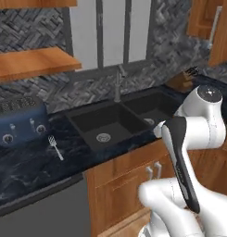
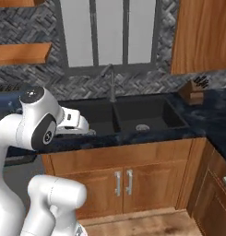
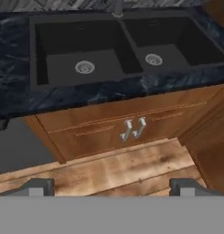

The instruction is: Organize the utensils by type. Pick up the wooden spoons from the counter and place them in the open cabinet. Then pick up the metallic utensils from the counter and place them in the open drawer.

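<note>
You have one black counter point(image 1: 36, 171) in front of you. Set into it is one black sink point(image 3: 127, 27) with two bowls, and each bowl has one round drain, so that makes two drains. One tap point(image 2: 110, 80) stands behind the sink. One blue toaster point(image 1: 18, 121) sits on the counter, and one small silver fork point(image 1: 55, 147) lies just beside it. One knife block point(image 2: 194, 90) stands far along the counter. Under the sink you see two cabinet doors with two silver handles point(image 3: 133, 129). Two wooden shelves point(image 1: 31, 62) hang on the wall, and one window point(image 2: 110, 32) sits above the tap.
</note>
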Robot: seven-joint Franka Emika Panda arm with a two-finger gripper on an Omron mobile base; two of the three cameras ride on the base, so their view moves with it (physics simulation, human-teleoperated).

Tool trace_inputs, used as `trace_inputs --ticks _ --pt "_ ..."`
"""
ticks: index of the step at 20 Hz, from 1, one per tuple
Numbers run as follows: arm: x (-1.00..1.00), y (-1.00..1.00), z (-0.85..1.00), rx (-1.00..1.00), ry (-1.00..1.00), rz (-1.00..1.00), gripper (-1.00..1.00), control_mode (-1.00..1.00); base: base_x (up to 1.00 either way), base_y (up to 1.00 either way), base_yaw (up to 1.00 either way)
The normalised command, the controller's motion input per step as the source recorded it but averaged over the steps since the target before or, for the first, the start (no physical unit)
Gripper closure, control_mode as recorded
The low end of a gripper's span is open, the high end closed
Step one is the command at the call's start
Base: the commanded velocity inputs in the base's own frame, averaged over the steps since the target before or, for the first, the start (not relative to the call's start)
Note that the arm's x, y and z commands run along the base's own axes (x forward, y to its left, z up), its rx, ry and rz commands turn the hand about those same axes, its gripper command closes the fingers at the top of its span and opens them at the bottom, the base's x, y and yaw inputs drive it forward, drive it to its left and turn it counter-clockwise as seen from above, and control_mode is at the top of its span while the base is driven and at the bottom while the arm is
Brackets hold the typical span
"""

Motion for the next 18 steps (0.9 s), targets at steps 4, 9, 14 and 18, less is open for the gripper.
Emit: trace_inputs --ticks 4,9,14,18 --pt "0.00 0.00 0.00 0.00 0.00 0.00 -1.00 1.00 -0.53 0.30 0.86" --pt "0.00 0.00 0.00 0.00 0.00 0.00 -1.00 1.00 -0.34 0.98 0.25" --pt "0.00 0.00 0.00 0.00 0.00 0.00 -1.00 1.00 0.01 1.00 -0.02" --pt "0.00 0.00 0.00 0.00 0.00 0.00 -1.00 1.00 0.19 1.00 -0.03"
